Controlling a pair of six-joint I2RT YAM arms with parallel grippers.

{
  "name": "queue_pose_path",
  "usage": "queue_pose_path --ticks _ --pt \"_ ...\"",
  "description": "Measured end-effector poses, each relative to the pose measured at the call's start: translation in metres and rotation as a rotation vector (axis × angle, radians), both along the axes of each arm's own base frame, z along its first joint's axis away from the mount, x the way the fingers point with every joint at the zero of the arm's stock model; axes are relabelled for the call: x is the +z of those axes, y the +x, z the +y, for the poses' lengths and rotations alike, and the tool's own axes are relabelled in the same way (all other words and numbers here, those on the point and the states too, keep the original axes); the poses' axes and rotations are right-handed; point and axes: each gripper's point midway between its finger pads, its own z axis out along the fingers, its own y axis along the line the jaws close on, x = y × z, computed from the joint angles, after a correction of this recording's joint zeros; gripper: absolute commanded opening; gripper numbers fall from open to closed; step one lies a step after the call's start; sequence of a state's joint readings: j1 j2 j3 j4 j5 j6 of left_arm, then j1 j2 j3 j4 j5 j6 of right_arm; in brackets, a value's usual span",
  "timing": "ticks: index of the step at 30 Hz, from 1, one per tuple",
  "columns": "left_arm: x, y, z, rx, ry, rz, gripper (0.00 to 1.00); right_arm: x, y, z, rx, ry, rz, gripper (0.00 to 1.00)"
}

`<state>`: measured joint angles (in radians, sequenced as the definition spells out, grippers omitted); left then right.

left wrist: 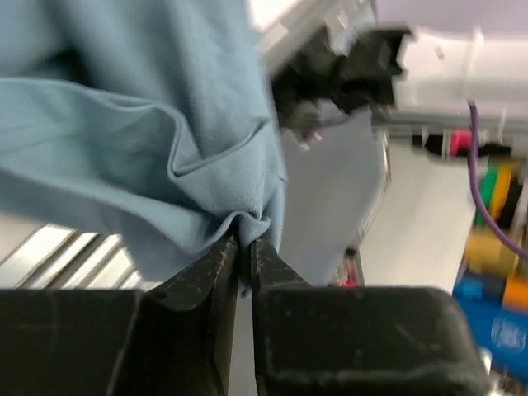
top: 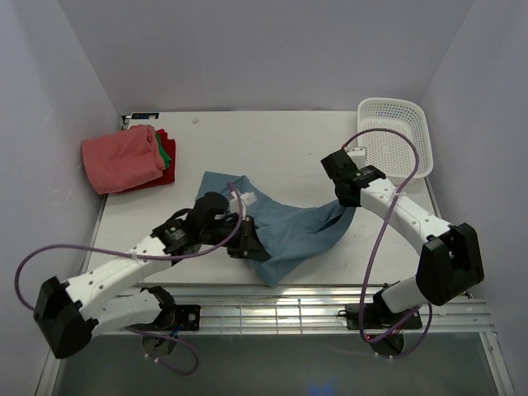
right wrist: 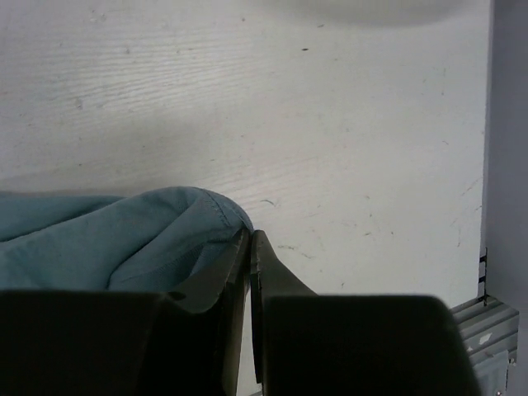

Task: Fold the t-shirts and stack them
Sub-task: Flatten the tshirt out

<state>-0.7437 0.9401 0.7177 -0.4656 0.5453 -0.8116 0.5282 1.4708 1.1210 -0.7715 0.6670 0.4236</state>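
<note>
Step in hand: the teal-blue shirt (top: 290,224) is being folded, and both hands are holding it up by opposite ends.
Teal-blue shirt: it is sagging between the two hands over the near middle of the surface (top: 272,136). Its far-left corner is lying flat.
Left hand (top: 247,245): it is pinching a bunched fold at the shirt's near-left end, with the jaws clamped on the cloth.
Right hand (top: 347,204): it is nipping a hemmed edge at the shirt's right end, jaws pressed together on it, well above the surface.
Finished stack: the salmon-pink shirt (top: 124,158) is lying over the green shirt (top: 168,152) and the red shirt (top: 165,174) at the far-left corner, well apart from the work.
Basket (top: 398,132): it is standing at the far right.
Next move, as judged: the cloth probably needs spreading flat and smoothing before any edge is carried over, because it is hanging creased and bunched.
</note>
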Motion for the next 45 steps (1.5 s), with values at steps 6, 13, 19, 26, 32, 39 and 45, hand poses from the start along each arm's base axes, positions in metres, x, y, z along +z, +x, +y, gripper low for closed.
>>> queue_pose_path --ticks 6,13,19,26,32,39,45 --pt "0.007 -0.046 -0.107 -0.331 -0.03 -0.104 0.52 0.021 0.004 -0.016 -0.043 0.002 -0.031 0.65" --pt "0.023 -0.004 -0.086 -0.025 0.119 -0.33 0.84 0.071 -0.007 0.015 0.137 0.229 -0.135 0.79" --pt "0.049 0.085 0.013 0.476 0.253 -0.399 0.84 0.076 -0.044 0.067 0.37 0.511 -0.15 0.75" --pt "-0.069 0.115 0.112 0.701 0.699 -0.236 0.84 -0.044 -0.136 0.086 0.397 0.604 0.225 0.74" --pt "-0.112 0.109 0.136 0.711 0.87 -0.182 0.84 -0.037 -0.14 0.111 0.442 0.672 0.212 0.74" --pt "-0.113 0.123 0.139 0.765 0.854 -0.245 0.84 -0.036 -0.136 0.132 0.474 0.688 0.22 0.73" --pt "-0.112 0.143 0.13 0.77 0.835 -0.314 0.82 -0.044 -0.144 0.142 0.49 0.68 0.262 0.7"
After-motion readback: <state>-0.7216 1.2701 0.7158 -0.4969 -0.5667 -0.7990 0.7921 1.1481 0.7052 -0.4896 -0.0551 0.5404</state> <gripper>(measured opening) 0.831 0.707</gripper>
